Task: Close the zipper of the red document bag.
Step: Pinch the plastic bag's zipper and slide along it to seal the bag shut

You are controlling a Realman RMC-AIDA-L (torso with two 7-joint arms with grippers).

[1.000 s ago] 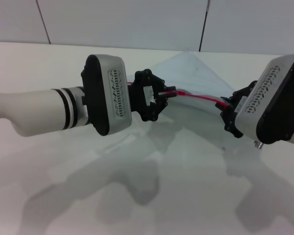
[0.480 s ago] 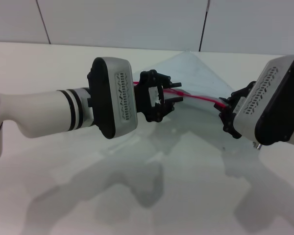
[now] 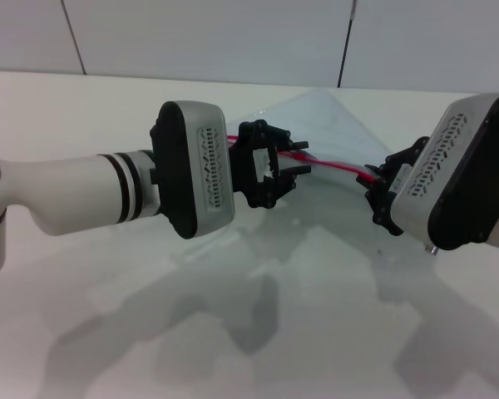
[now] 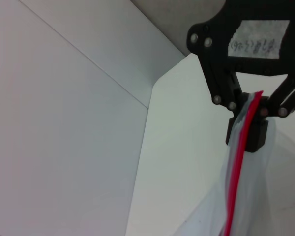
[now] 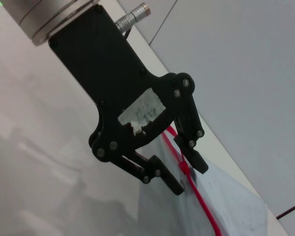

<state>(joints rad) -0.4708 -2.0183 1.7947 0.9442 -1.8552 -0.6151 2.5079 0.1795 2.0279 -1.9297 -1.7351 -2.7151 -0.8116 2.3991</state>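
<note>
Since the earliest head view the left hand (image 3: 289, 162) has slid a little toward frame centre along the thin bright red zipper strip (image 3: 337, 169), and its fingers, then pinched together, have spread; in the last half second it has barely shifted, while the right hand (image 3: 379, 184) has edged slightly left and up. The large flat pouch of translucent pale bluish plastic, the red document bag (image 3: 333, 125), sits in the upper middle of the head view, its red-trimmed edge lifted off the white counter (image 3: 83, 108) and strung between the two hands. The left hand's fingers now stand moderately apart around the strip; in the right wrist view the red line (image 5: 199, 201) runs between them with daylight on both sides, so they appear to hold nothing. The right hand, seen in the left wrist view (image 4: 253, 125), is closed on the bag's red edge at its end. The small dark slider cannot be made out for certain, so how much of the zipper is closed cannot be told; the release suggests a pull just finished or a re-grip pending. There is free counter to the left and in the foreground; the right hand is near the frame's right side.
</note>
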